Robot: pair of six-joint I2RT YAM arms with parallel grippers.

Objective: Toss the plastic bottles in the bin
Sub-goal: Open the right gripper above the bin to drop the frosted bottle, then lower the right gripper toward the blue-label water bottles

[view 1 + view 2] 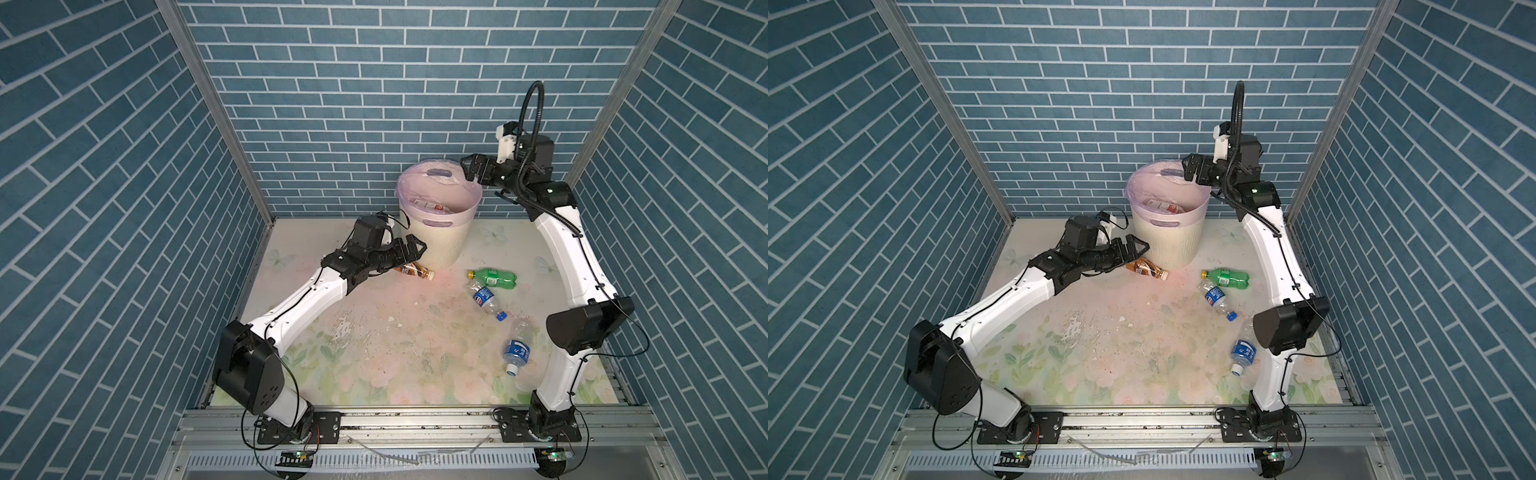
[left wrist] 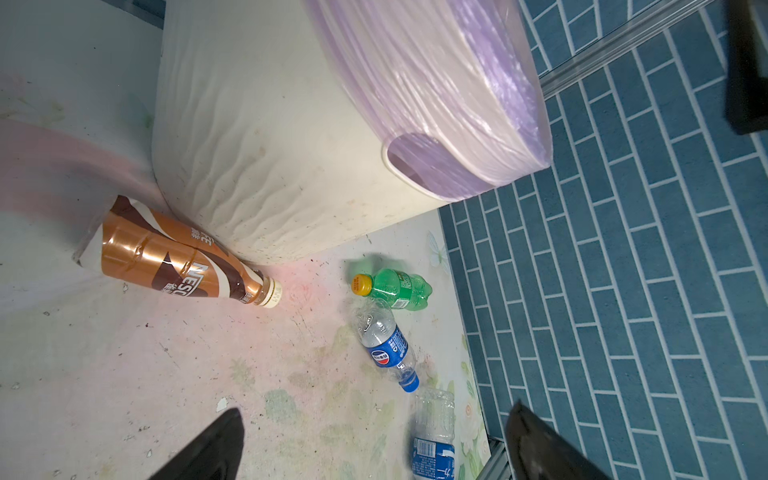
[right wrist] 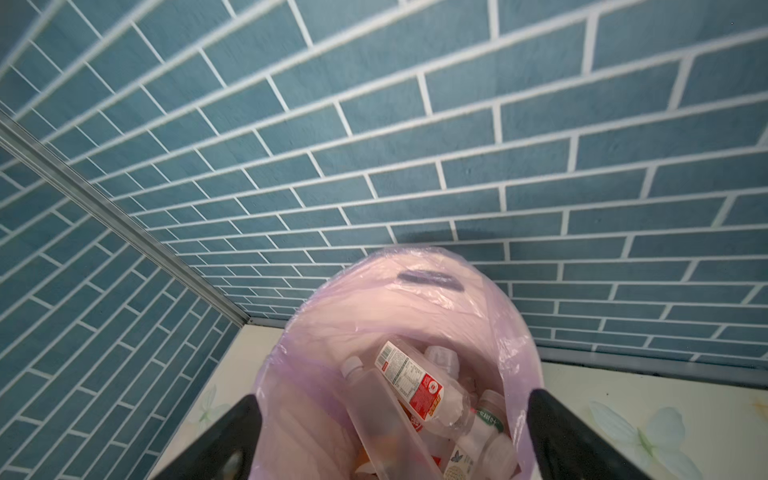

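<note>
Setting: robot test cell, lab-type rig.
Evidence:
- 3 walls point(image 1: 374, 83) covered in flat printed blue brick pattern, meeting at bare aluminium corner posts point(image 1: 220, 108).
- Floor is floral-print mat point(image 1: 374, 353), scuffed, speckled with dirt.
- 2 white-and-black robot arms point(image 1: 291, 303) bolted on black plates to aluminium rail point(image 1: 415, 419) along front edge.
- Slotted cable duct point(image 1: 374, 460) below rail.
- Small boards point(image 1: 297, 456) with green LEDs at each arm base, with loose cables.
- On mat: bin point(image 1: 432, 245) near back wall, plastic bottles point(image 1: 494, 277) lying loose.
</note>
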